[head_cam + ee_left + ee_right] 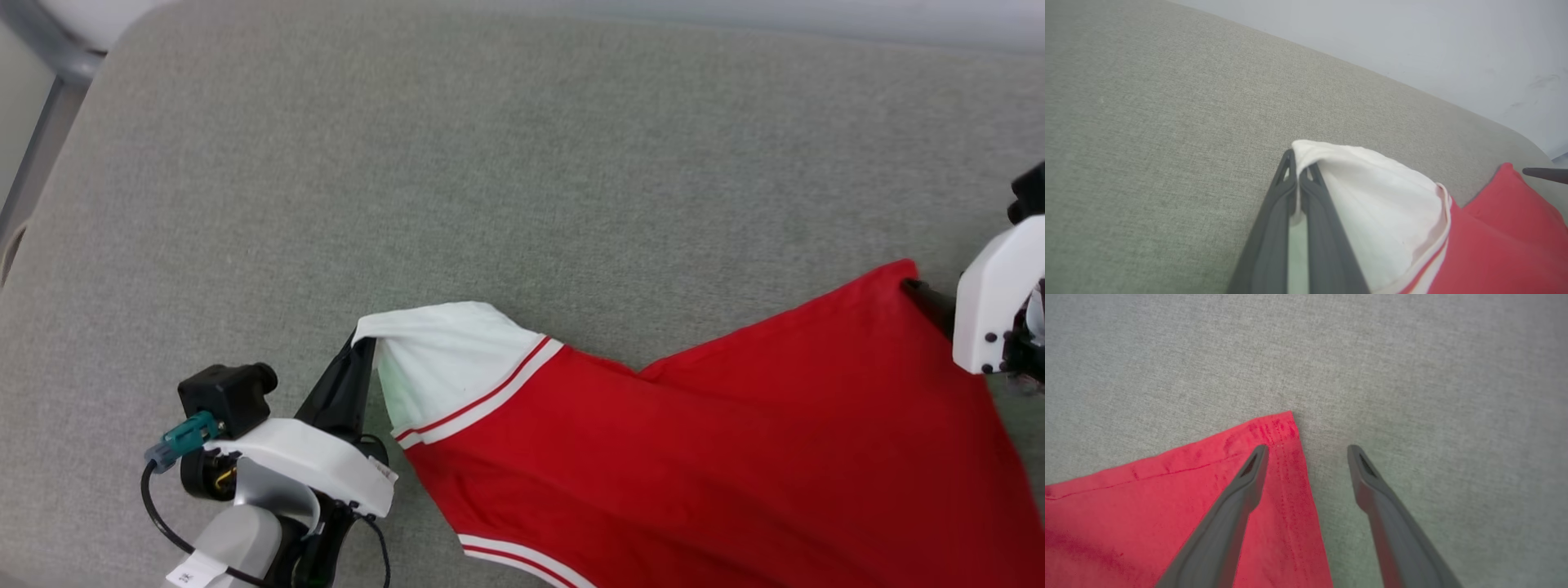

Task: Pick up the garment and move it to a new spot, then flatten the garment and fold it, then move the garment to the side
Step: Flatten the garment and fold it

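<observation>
Flattening looks underway, with folding and the sideways move not yet done. The garment (694, 441) lies rumpled on the grey cushion (490, 163), low and right in the head view. Left gripper (1298, 159) pinches the white sleeve (441, 359). Right gripper (1308, 451) straddles the red hem corner (1278, 424), jaws wide (nothing held). Bare cushion lies beyond, its left edge well apart.

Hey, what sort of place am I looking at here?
Hard to say; probably a lab or test room. There's a grey fabric pad, like a couch seat, a bare pale wall, and a red jersey lying on the pad.
</observation>
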